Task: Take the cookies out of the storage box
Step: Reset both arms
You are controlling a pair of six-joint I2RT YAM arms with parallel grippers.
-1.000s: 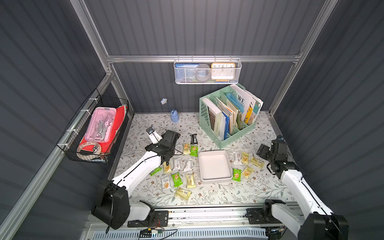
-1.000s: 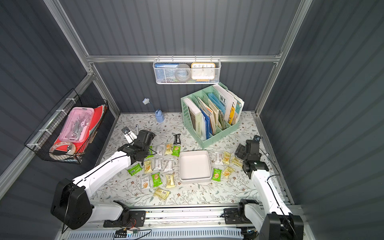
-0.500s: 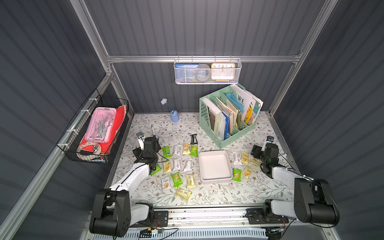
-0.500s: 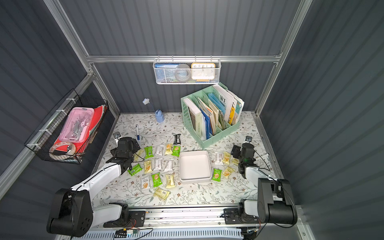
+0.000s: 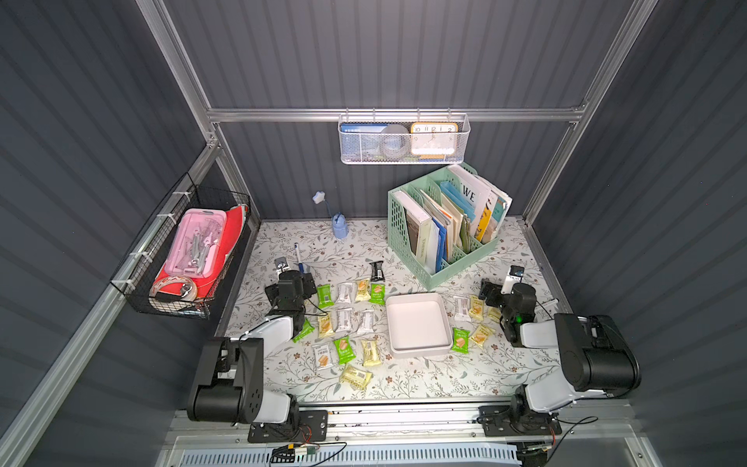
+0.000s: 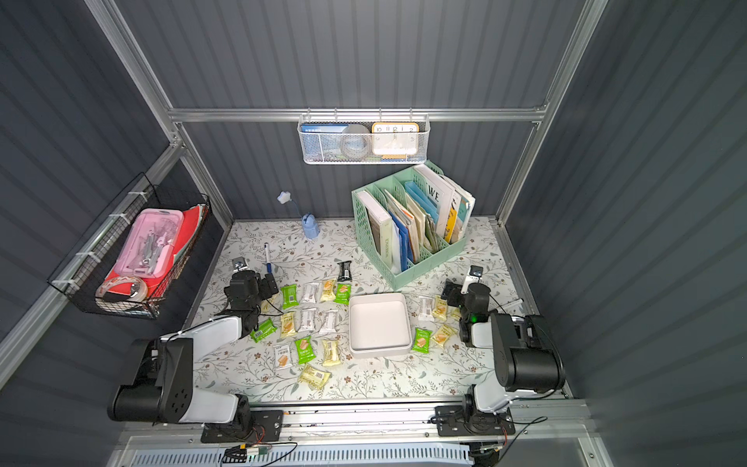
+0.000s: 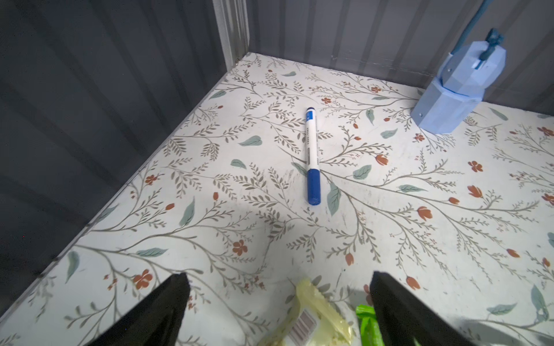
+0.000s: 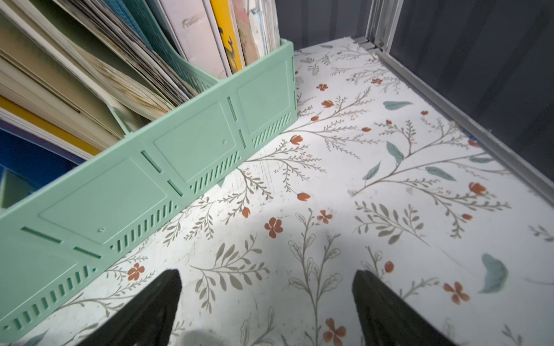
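Observation:
The storage box, a shallow white tray, sits on the floral table with nothing in it. Cookies lie in rows to its left, and a few more lie to its right. A black one lies behind the rows. My left gripper hangs open low over the left end of the rows. A pale yellow packet lies loose between its fingers and a green packet beside one. My right gripper is open over bare table right of the box.
A blue-capped marker pen lies ahead of the left gripper. A blue stand is at the back wall. The mint file organizer stands close to the right gripper. Wire baskets hang on the back rail and the left wall.
Both arms have folded back and down towards their bases. The left gripper moved left, away from the box, and the right gripper drew in slightly towards the box.

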